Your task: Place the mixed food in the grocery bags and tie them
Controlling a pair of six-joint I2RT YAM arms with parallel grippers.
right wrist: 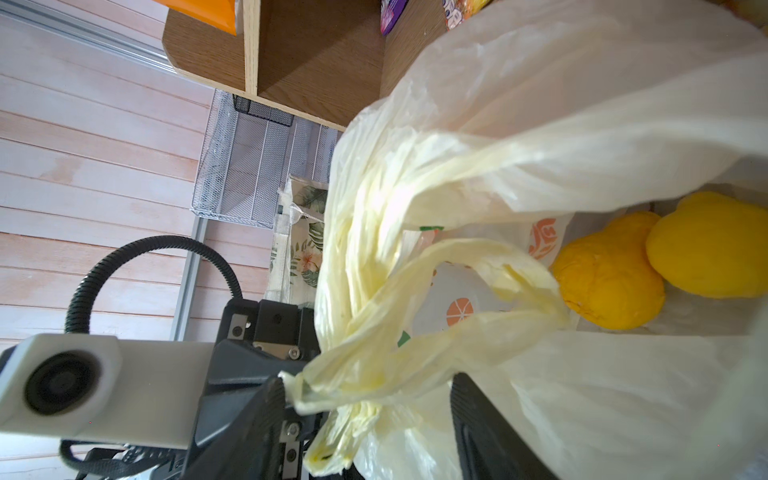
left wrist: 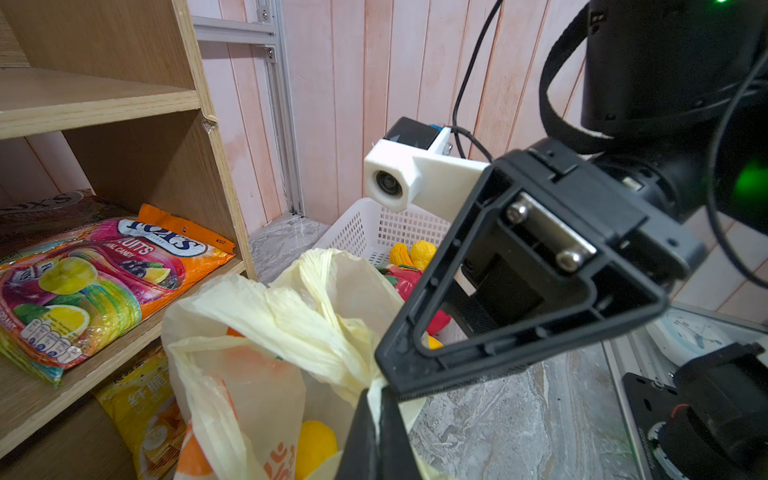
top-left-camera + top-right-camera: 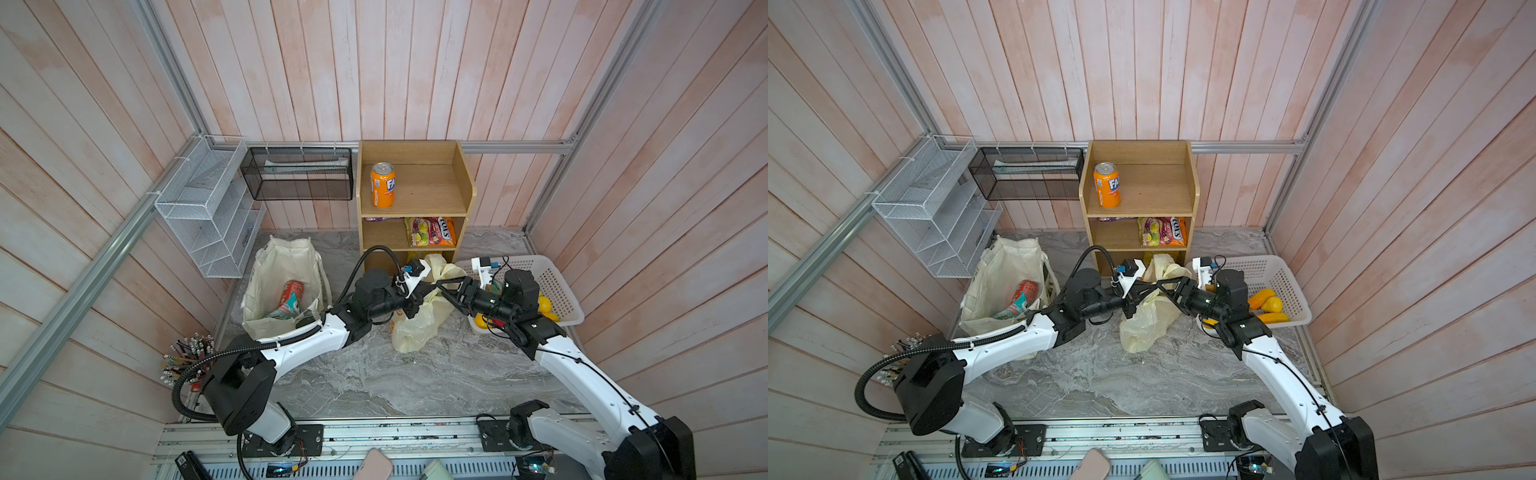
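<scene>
Two grippers meet over the pale-yellow plastic bag (image 3: 415,332) near the back edge of the table (image 3: 374,386)
The left gripper (image 2: 376,399) is pinched tight on a twisted handle of that bag; the right gripper (image 1: 365,399) stands with jaws apart, handle loops passing between them. The tote (image 3: 282,257) stands by the table's back left corner, with the red can (image 3: 293,291) and the teal packet (image 3: 286,309) inside it
</scene>
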